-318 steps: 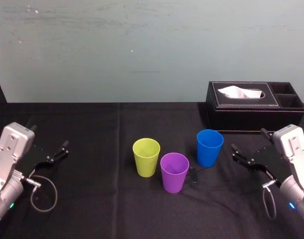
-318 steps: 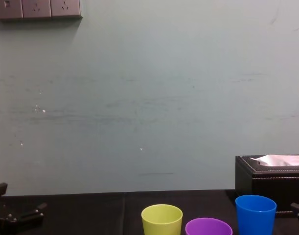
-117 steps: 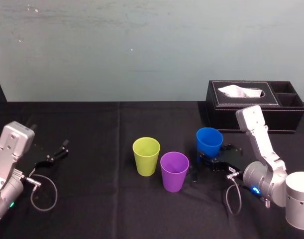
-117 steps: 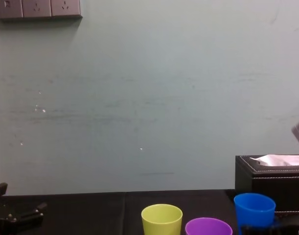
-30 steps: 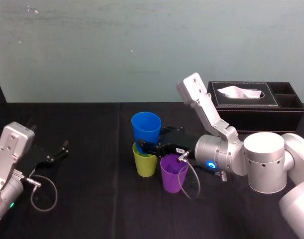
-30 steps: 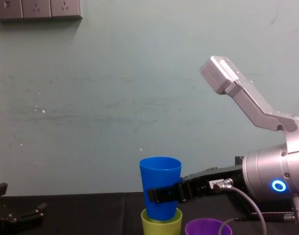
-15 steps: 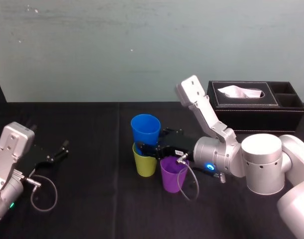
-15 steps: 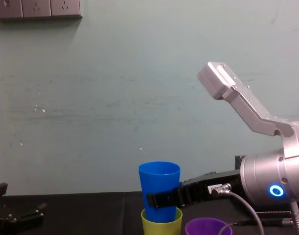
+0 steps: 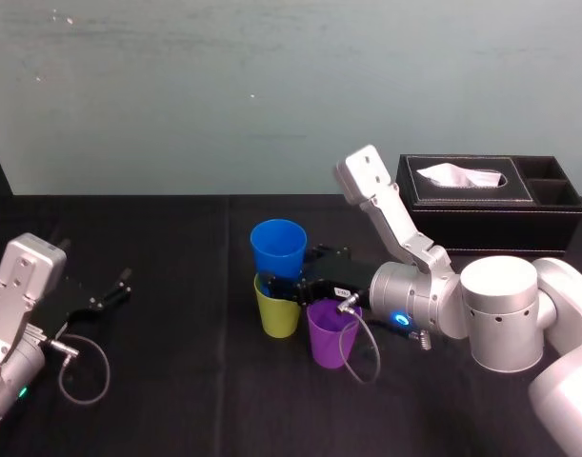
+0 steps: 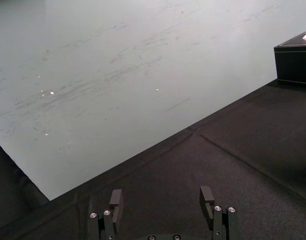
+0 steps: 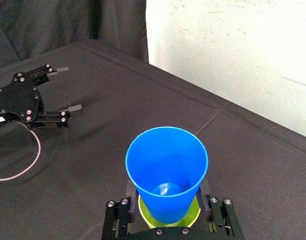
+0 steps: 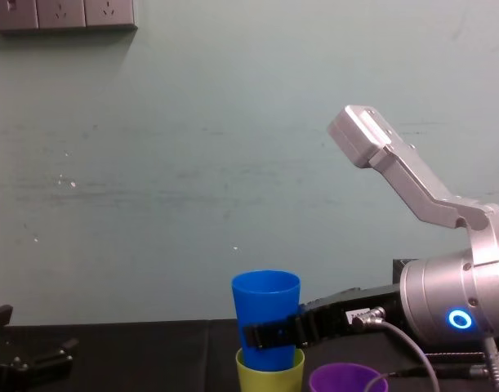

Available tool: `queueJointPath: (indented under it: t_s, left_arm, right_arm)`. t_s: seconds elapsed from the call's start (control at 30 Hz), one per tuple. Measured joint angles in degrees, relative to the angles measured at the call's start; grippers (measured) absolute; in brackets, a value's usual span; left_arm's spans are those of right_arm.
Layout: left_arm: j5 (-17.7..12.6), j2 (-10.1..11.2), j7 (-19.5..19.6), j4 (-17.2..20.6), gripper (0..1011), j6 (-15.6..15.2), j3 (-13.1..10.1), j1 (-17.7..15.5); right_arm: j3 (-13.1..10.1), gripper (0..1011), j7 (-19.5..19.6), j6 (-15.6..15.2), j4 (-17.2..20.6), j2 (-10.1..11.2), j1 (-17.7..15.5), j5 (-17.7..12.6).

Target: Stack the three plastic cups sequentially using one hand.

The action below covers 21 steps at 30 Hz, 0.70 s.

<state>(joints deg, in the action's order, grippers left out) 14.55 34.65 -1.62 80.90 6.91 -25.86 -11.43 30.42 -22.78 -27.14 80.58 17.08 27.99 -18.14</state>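
The blue cup stands upright with its base partly down inside the yellow-green cup at the table's middle. My right gripper reaches in from the right and is opening around the blue cup, one finger on each side of its lower wall. In the right wrist view the blue cup sits between the fingers, with the yellow-green rim under it. From the chest, a black finger crosses the blue cup above the yellow-green cup. The purple cup stands alone just right of them. My left gripper rests open at far left.
A black tissue box stands at the back right on the black tablecloth. The right arm's grey forearm hangs over the table right of the purple cup. A cable loop lies by the left arm.
Over the last second the right gripper has lowered the blue cup a little further into the yellow-green cup. The left arm has not moved.
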Motion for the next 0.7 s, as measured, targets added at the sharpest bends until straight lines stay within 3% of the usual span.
queueJointPath:
  t_s: [0.33,0.7]
  left_arm:
    - [0.0,0.0,0.0,0.0,1000,0.0,0.0,0.0]
    - [0.0,0.0,0.0,0.0,1000,0.0,0.0,0.0]
  right_arm:
    - [0.0,984,0.0,0.0,0.1,0.0,0.0,0.0]
    - [-0.1,1000,0.0,0.0,0.1,0.0,0.0,0.0]
